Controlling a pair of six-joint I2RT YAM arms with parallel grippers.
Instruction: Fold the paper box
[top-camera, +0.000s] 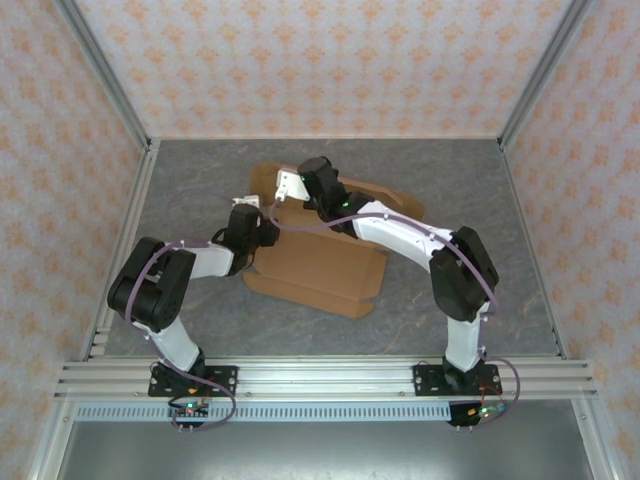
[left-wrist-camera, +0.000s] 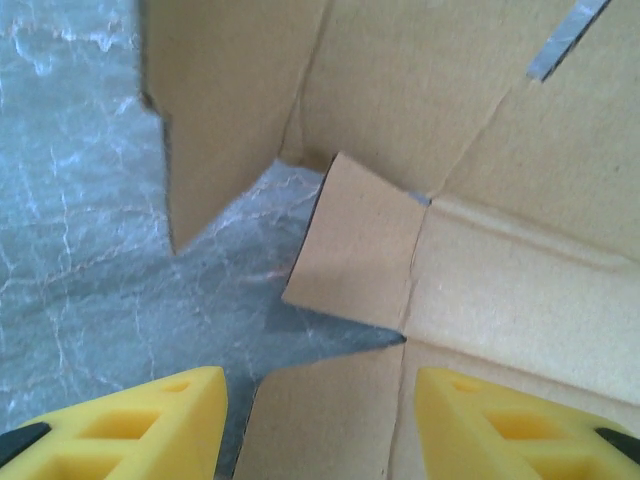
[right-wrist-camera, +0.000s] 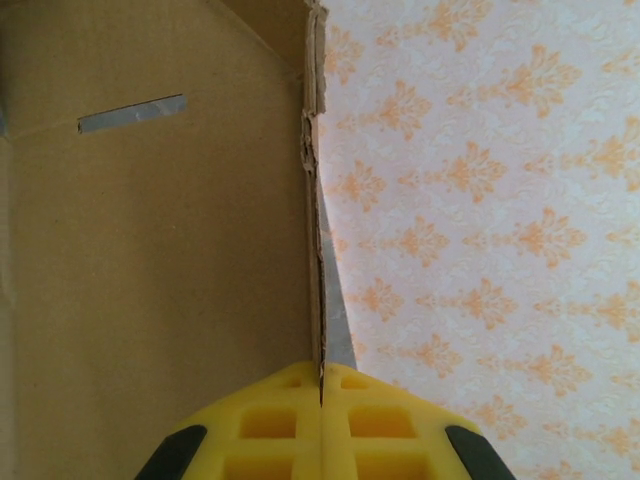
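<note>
Right gripper (right-wrist-camera: 322, 388): closed on box (right-wrist-camera: 150, 260), yellow foam pads (right-wrist-camera: 270, 425) pressed together over the raw corrugated edge of an upright panel. Left of the pads: plain brown cardboard, matte and smooth, with a narrow straight slot (right-wrist-camera: 131, 113) cut near the far end. Ahead of the pads: same edge, ragged and slightly crushed. Right of the pads: wall (right-wrist-camera: 480, 200), pale with an orange floral print.

Left gripper (left-wrist-camera: 320, 440): open, yellow latticed fingers (left-wrist-camera: 150, 420) spread wide, gripping nothing. Between and ahead of the fingers: a corner of the box (left-wrist-camera: 500, 300) with scored fold lines, a small rectangular tab (left-wrist-camera: 355, 245) raised and casting a shadow, and a notch exposing the table (left-wrist-camera: 70, 250), grey and marbled. Further ahead, to the right: a narrow slit (left-wrist-camera: 566, 35).

From above: box (top-camera: 320, 270) lying mostly flat at mid-table, a flap lifted at the right gripper (top-camera: 285, 195); left gripper (top-camera: 266, 235) at the box's edge, near the right gripper.
</note>
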